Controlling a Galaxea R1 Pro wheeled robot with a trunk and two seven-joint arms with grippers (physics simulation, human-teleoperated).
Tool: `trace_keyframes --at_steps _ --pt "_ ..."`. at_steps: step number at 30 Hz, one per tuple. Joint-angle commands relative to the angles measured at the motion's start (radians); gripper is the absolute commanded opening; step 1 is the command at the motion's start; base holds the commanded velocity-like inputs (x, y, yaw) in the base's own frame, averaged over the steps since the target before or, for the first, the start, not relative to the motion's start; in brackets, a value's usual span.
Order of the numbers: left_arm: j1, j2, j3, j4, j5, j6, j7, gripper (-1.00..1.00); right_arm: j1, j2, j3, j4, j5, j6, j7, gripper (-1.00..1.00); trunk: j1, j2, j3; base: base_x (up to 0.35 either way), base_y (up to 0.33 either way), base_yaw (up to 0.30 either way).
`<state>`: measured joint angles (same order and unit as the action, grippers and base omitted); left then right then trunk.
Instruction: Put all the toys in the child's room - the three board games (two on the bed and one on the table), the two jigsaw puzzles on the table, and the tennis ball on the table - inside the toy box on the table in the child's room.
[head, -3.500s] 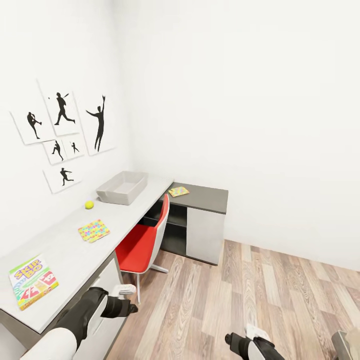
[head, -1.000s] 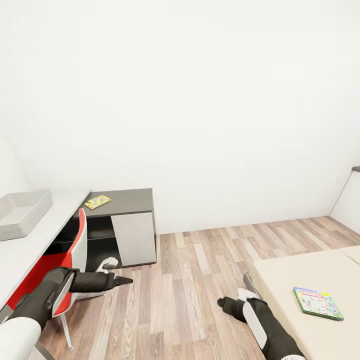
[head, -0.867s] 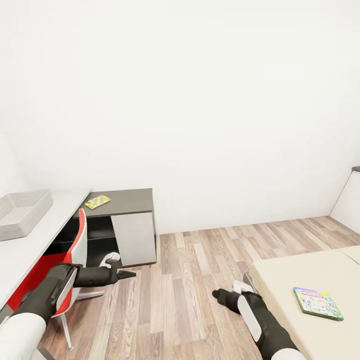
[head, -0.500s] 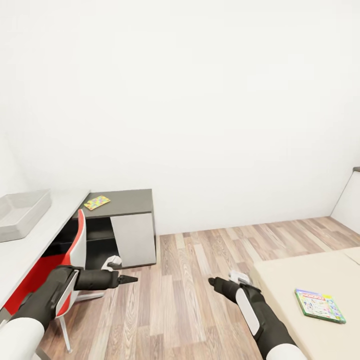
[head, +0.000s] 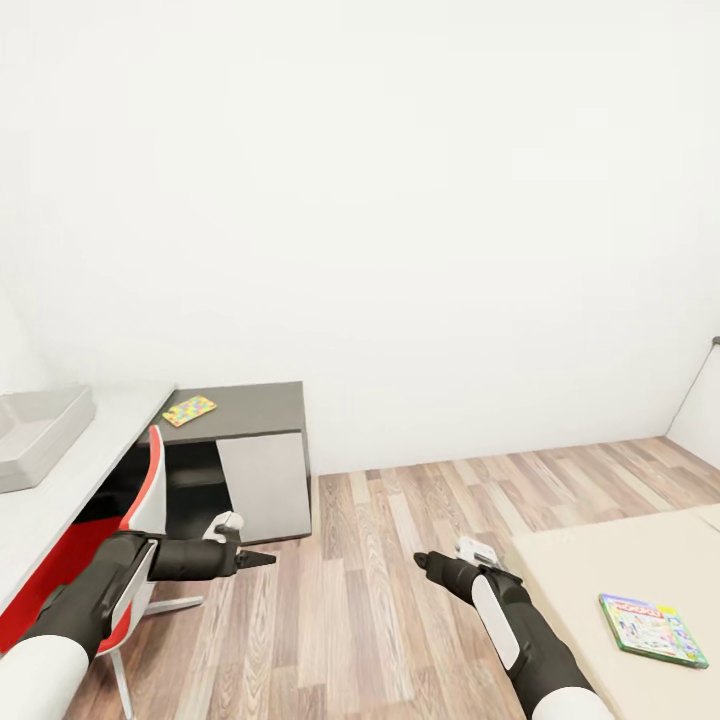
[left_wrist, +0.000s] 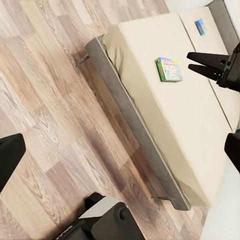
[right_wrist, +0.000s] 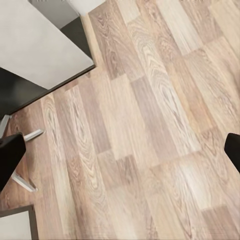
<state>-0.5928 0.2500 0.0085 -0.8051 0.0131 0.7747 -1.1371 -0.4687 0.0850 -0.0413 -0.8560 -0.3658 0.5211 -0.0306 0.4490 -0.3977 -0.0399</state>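
Note:
A green board game (head: 652, 630) lies flat on the beige bed (head: 600, 570) at lower right. The left wrist view shows that game (left_wrist: 169, 69) and a second, bluish board game (left_wrist: 200, 26) farther along the bed (left_wrist: 165, 115). The grey toy box (head: 30, 435) sits on the white table (head: 70, 480) at the left edge. A colourful jigsaw puzzle (head: 189, 410) rests on the dark cabinet top (head: 250, 405). My left gripper (head: 262, 560) and right gripper (head: 425, 562) hover over the wood floor, both open and empty. The right gripper's fingers (left_wrist: 207, 65) show spread apart.
A red chair (head: 140, 520) stands tucked at the table beside my left arm. The grey-fronted cabinet (head: 262, 485) sits against the white wall. Wood floor (head: 380, 540) stretches between chair and bed. A white furniture edge (head: 700, 410) shows at far right.
The camera has turned from the table toward the bed. In the last second my right arm rose a little, and the view moved slightly forward.

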Motion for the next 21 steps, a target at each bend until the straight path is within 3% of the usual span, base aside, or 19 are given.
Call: trace_keyframes --at_steps 1,10,21 --pt "-0.001 0.000 0.001 0.000 0.001 0.009 -0.003 1.00 -0.001 0.001 -0.003 -0.001 -0.009 0.005 -0.003 1.00 0.001 -0.002 -0.002 0.211 0.000 0.000" --pt "-0.001 0.000 0.001 0.000 0.001 0.009 -0.002 1.00 -0.001 0.001 -0.003 -0.001 -0.009 0.005 -0.003 1.00 0.001 -0.002 -0.002 0.146 0.000 0.000" --pt "-0.001 0.000 0.002 0.000 0.001 0.008 -0.001 1.00 -0.002 0.002 -0.003 -0.003 -0.008 0.006 -0.003 1.00 0.001 -0.002 -0.002 0.311 0.000 0.000"
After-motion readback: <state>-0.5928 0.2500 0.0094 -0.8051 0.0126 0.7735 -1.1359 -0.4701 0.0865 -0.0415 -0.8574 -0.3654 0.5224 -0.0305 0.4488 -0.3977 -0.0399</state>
